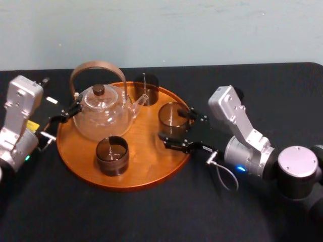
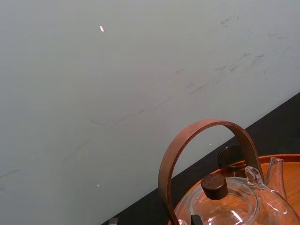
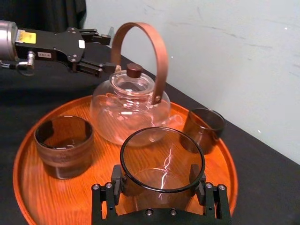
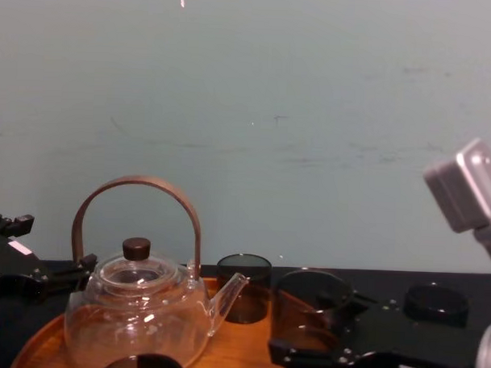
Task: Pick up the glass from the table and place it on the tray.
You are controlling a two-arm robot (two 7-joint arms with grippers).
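Looks nearly done. Grips the glass (image 1: pixel 173 120) snugly between the jaws of the right gripper (image 3: pixel 159 183), upright on or just above the tray (image 1: pixel 146 169), right of the teapot (image 1: pixel 101 118). Needs only release and retreat. Parks the left gripper (image 3: pixel 104 54), jaws parted, beside the teapot.

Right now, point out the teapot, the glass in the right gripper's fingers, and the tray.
teapot (image 1: pixel 98 89): head view, on its dark lid knob.
held glass (image 3: pixel 161 161): right wrist view, middle of its open mouth.
tray (image 1: pixel 151 161): head view, bare wood near its front rim.
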